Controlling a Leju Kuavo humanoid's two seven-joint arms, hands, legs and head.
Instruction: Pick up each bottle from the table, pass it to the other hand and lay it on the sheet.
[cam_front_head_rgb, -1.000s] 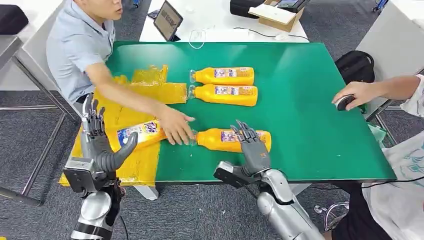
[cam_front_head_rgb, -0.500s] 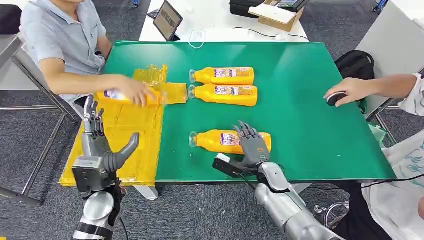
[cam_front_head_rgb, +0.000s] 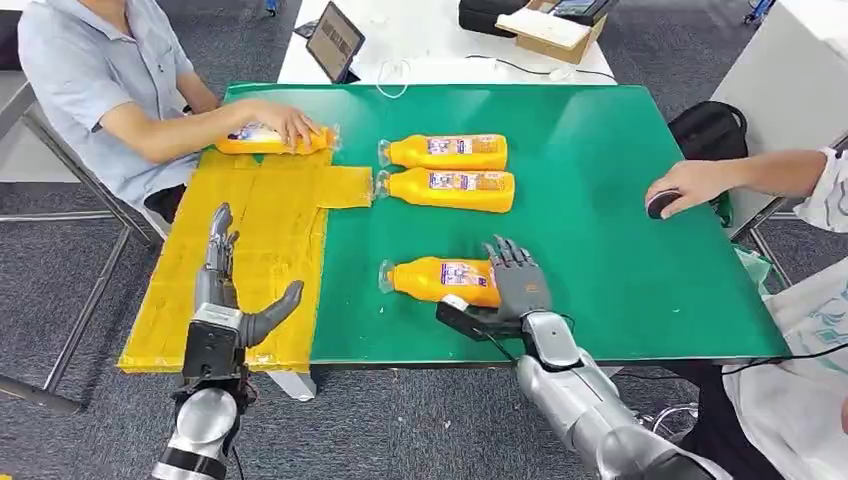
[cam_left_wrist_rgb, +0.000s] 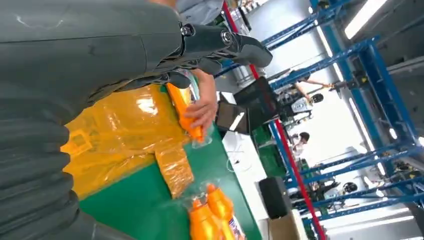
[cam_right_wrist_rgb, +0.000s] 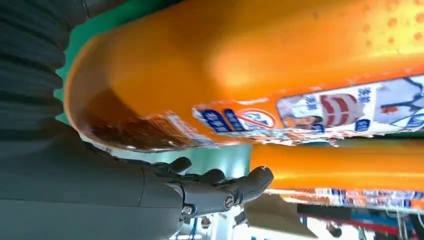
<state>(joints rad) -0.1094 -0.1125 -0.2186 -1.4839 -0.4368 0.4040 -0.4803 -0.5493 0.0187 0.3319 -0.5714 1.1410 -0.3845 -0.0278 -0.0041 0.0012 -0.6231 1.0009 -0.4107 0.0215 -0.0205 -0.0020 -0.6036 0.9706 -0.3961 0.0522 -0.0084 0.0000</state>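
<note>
An orange bottle (cam_front_head_rgb: 440, 280) lies on its side near the front edge of the green table (cam_front_head_rgb: 620, 260), cap to the left. My right hand (cam_front_head_rgb: 517, 286) lies over its base end with fingers spread and not closed round it; in the right wrist view the bottle (cam_right_wrist_rgb: 250, 65) sits close to the palm while the fingers (cam_right_wrist_rgb: 215, 187) stretch out past it. My left hand (cam_front_head_rgb: 226, 298) stands open above the yellow sheet (cam_front_head_rgb: 250, 270), holding nothing. Two more bottles (cam_front_head_rgb: 445, 152) (cam_front_head_rgb: 447, 189) lie side by side further back. A person's hand (cam_front_head_rgb: 288, 122) holds another bottle (cam_front_head_rgb: 255, 141) at the sheet's far edge.
A person sits at the table's left corner, an arm reaching over the sheet's far end. At the right edge another person's hand (cam_front_head_rgb: 690, 185) rests on a dark mouse (cam_front_head_rgb: 660, 205). A tablet (cam_front_head_rgb: 335, 40) and a cardboard box (cam_front_head_rgb: 555, 30) stand on the white table behind.
The person lifted the bottle from the sheet's near part and carried it to the far edge; the sheet now lies flat. My right hand shifted slightly right along the near bottle's base. My left hand sank a little.
</note>
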